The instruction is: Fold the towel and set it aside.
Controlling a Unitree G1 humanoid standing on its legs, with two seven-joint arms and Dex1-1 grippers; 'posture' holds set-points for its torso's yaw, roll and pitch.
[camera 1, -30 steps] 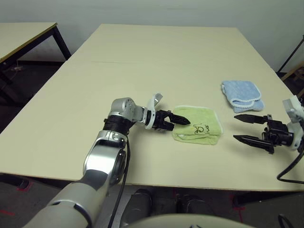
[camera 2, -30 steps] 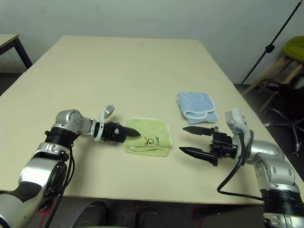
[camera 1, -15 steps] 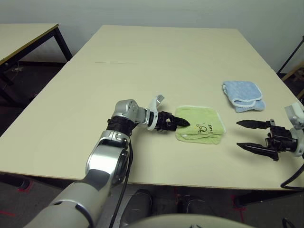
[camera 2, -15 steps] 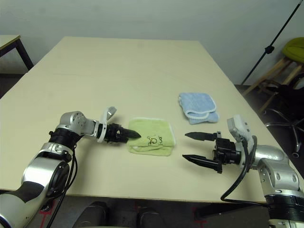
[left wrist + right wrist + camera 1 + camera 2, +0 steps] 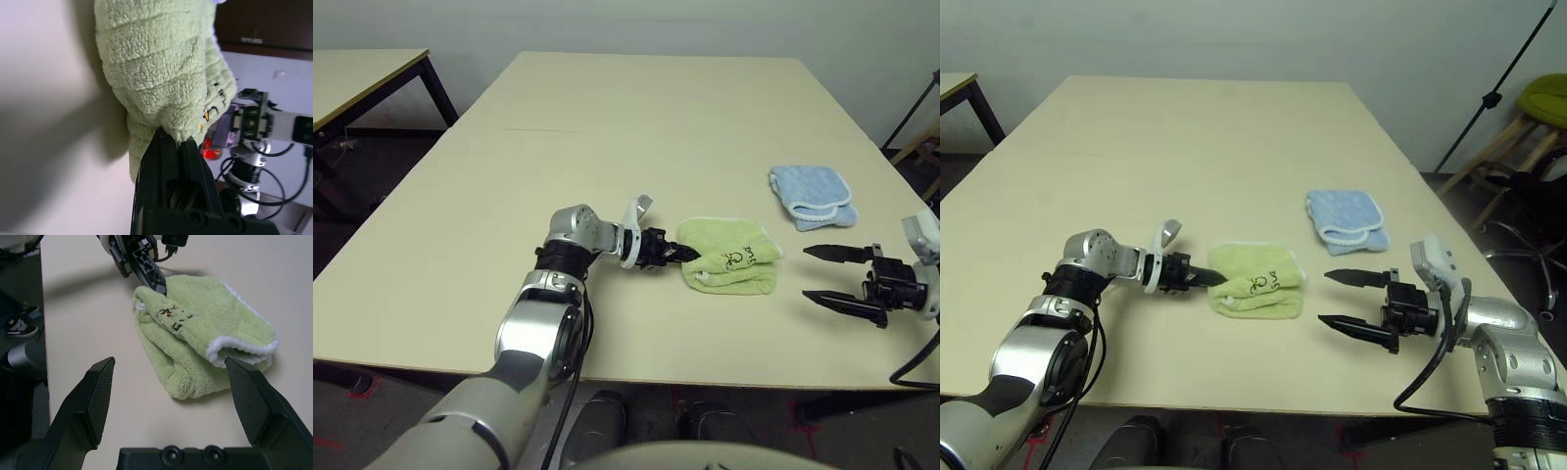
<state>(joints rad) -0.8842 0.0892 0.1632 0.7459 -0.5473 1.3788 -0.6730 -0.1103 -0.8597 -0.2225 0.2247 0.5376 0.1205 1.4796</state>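
Centre frame, bench (image 5: 607, 147) | my left tool (image 5: 688, 257) clamps the folded towel (image 5: 734, 266) by its left edge, ready to drag it aside | right tool (image 5: 830, 277) gapes wide, clear at lower right, standing by.

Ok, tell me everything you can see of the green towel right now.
The towel is light green terry cloth with white stitched edging and a small dark embroidered mark on top. It lies folded into a thick, bunched bundle on the table, toward its front edge, nearer than the blue cloth. The left gripper is shut on its left edge, the fingers pinching a fold. The right gripper hangs open beside it, not touching.
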